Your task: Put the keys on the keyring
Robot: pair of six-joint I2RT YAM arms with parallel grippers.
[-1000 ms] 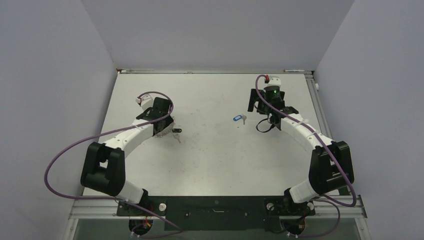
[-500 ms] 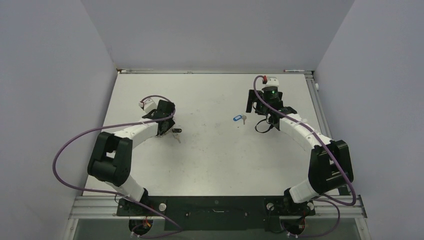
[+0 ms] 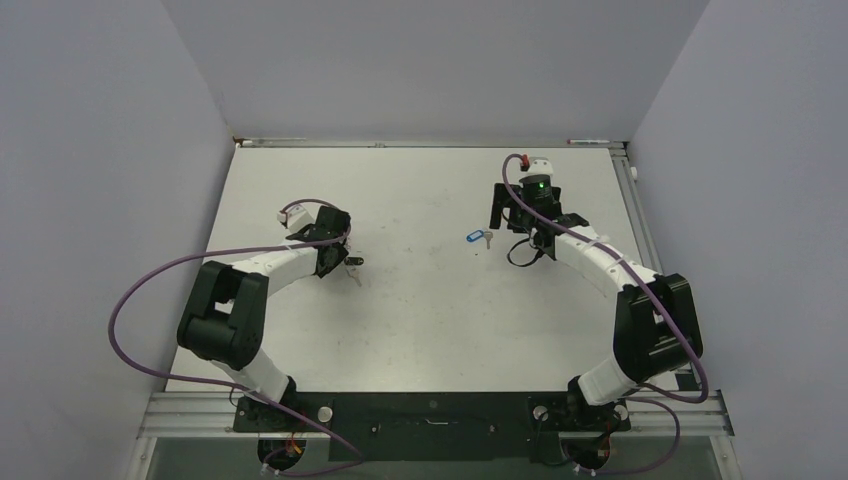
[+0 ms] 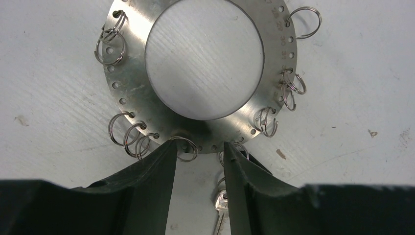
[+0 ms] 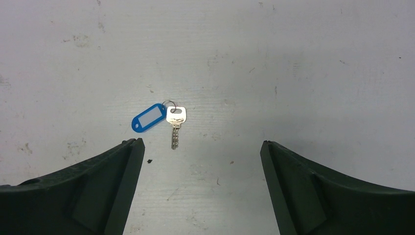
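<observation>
The keyring (image 4: 128, 73), a flat grey metal disc with a wide hole and wire loops round its rim, lies on the table in the left wrist view. My left gripper (image 4: 199, 147) stands over its near rim, jaws narrowed but apart, one wire loop (image 4: 188, 149) against the left finger. The black-tagged key (image 4: 220, 203) lies between the fingers, partly behind the right one, and shows beside the gripper (image 3: 333, 252) as a dark spot (image 3: 352, 262). The blue-tagged key (image 5: 149, 117) (image 3: 478, 238) lies just ahead of my right gripper (image 5: 201, 144) (image 3: 512, 215), which is wide open and empty.
The white table (image 3: 420, 310) carries small scuffs and specks. Grey walls close it in at the left, back and right. Purple cables (image 3: 150, 290) loop off both arms. The metal frame (image 3: 430, 415) with the arm bases runs along the near edge.
My left gripper's jaws have narrowed and its arm has come down, elbow farther from the table's left edge. The right gripper has shifted slightly. Both keys lie where they were.
</observation>
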